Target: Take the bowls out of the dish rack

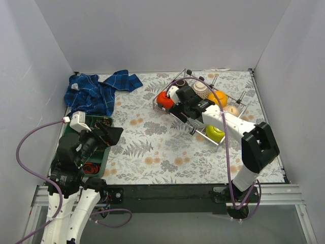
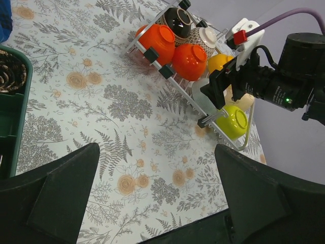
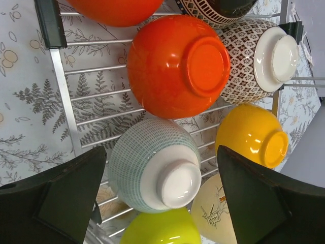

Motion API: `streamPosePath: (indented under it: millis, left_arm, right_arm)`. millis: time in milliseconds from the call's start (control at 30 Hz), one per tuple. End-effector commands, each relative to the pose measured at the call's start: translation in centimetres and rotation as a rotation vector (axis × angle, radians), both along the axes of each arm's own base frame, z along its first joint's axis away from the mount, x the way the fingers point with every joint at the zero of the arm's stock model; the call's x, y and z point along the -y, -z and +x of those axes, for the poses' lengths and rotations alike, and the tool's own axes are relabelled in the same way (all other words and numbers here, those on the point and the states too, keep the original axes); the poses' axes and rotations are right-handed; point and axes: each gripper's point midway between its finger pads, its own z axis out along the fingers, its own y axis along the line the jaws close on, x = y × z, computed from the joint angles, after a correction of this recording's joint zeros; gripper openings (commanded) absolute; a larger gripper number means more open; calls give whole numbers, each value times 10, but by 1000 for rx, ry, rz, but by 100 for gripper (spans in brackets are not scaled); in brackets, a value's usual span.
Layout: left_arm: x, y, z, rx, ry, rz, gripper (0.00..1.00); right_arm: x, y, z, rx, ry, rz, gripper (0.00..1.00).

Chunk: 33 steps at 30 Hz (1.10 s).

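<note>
The silver wire dish rack (image 1: 240, 99) stands at the far right of the table, with several bowls in it. In the right wrist view I see two red-orange bowls (image 3: 172, 66), a white-brown patterned one (image 3: 244, 61), a dark brown one (image 3: 223, 6), a yellow-orange one (image 3: 251, 134), a pale mint one (image 3: 147, 162), a lime green one (image 3: 162, 229) and a beige one (image 3: 216, 213). My right gripper (image 3: 161, 173) is open above the rack, with its fingers on either side of the mint bowl and not touching it. My left gripper (image 2: 157, 168) is open and empty over the table's left part.
A blue checked cloth (image 1: 96, 91) lies crumpled at the far left. A green compartment tray (image 1: 98, 161) holding small items sits under the left arm. Grey walls close in the table on three sides. The floral tablecloth (image 1: 152, 147) lies between the tray and the rack.
</note>
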Motion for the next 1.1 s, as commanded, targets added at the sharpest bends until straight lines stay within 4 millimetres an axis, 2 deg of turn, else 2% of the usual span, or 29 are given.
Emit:
streamPosePath:
  millis: [0,300,500,1067]
  left_arm:
    - [-1,-3,3,-22,-6,13,98]
    - [2,10,3,-83,6,13,98]
    - [6,11,5,-97,19,-6,98]
    - [7,24,14,-111,11,-4,98]
  right_arm:
    - [-8,-17,28,91,-45,-59,99]
    - [-26,4,53,90,-108,-126,95]
    - [-27,18,62,93,-108,-177,94]
    - [-6,84,56,103,-43,-322,98]
